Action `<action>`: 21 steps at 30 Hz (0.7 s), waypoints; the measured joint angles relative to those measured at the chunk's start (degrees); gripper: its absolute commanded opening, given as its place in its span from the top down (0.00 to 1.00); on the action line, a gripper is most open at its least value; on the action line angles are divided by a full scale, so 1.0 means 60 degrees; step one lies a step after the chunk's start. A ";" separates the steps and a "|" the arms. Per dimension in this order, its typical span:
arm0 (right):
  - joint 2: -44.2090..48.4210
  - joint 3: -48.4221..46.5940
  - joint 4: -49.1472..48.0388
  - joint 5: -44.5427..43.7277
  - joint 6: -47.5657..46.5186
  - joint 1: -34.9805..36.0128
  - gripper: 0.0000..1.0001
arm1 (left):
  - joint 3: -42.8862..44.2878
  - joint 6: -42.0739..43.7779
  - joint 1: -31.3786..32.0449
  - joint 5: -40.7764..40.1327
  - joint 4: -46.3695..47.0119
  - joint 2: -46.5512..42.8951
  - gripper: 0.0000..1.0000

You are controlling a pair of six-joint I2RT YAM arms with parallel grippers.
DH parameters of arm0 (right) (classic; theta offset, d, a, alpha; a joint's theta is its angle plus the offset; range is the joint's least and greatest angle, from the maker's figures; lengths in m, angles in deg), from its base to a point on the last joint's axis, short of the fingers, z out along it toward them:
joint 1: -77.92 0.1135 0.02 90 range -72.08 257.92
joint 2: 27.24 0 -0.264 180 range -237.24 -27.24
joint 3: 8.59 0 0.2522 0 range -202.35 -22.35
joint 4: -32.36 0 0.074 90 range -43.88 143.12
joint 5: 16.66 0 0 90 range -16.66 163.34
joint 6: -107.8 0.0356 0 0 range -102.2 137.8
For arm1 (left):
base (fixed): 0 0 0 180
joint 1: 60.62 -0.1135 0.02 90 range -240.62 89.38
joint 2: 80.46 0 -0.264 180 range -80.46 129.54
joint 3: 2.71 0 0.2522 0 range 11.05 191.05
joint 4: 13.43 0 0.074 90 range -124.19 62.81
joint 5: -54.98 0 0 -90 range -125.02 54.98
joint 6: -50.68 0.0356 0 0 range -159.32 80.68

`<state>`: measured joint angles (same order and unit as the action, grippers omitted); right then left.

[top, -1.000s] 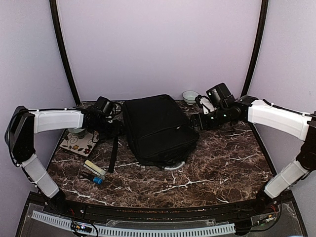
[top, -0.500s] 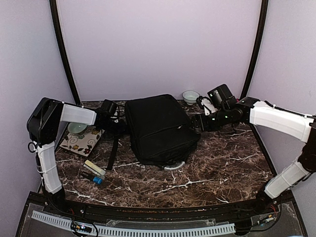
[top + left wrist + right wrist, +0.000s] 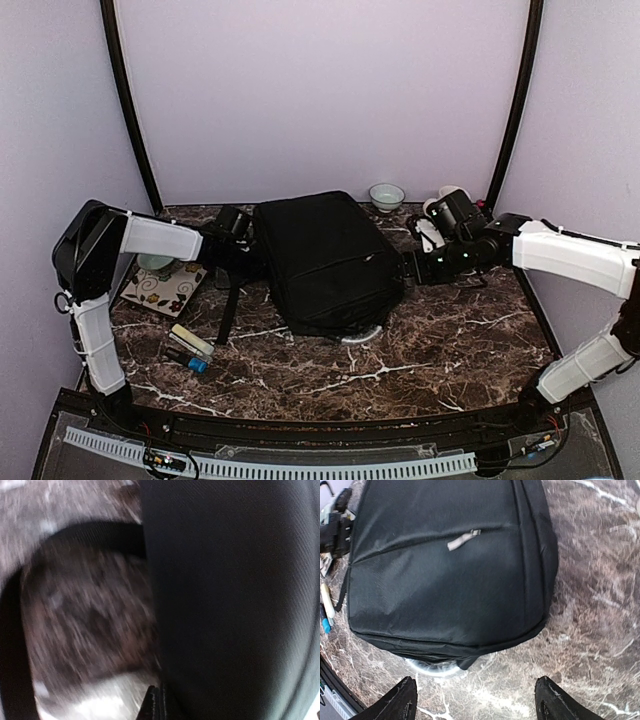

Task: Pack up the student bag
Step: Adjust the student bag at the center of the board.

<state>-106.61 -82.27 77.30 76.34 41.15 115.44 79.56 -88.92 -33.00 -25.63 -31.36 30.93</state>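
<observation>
Black fabric student bag (image 3: 325,262) lying flat at the centre back of a brown marble table (image 3: 450,340), between two grippers.
Left to right: patterned card (image 3: 160,288) and pens (image 3: 190,350) on the table's left part; left gripper (image 3: 155,705), fingers pressed together, just beside the bag's left side; bag with grey zip pull (image 3: 462,540) on top and silvery loop (image 3: 355,337) at its near edge; small bowl (image 3: 386,195) behind the bag; right gripper (image 3: 475,695), fingers spread wide, holding nothing, near the bag's right edge.
</observation>
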 measured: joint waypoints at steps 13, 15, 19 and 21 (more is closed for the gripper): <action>0.0280 0.0692 -0.0237 -0.0044 0.0412 0.0004 0.18 | 0.0127 -0.0219 0.2521 -0.0576 -0.1832 -0.1348 0.30; 0.0474 0.0750 -0.0248 -0.0095 0.0412 0.0007 0.18 | 0.0142 0.0058 0.2510 -0.0882 -0.2288 -0.1781 0.03; 0.1049 0.1071 -0.0262 -0.0197 0.0441 0.0011 0.18 | 0.0142 0.0310 0.2433 -0.1665 -0.2801 -0.2830 0.02; 0.1282 0.1220 -0.0255 -0.0248 0.0470 0.0011 0.18 | 0.0138 0.0335 0.2324 -0.1963 -0.2812 -0.3198 0.02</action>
<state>-98.92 -74.95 75.77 74.86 43.97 115.51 80.39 -86.91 -19.06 -37.41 -48.23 11.74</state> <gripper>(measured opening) 0.823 0.983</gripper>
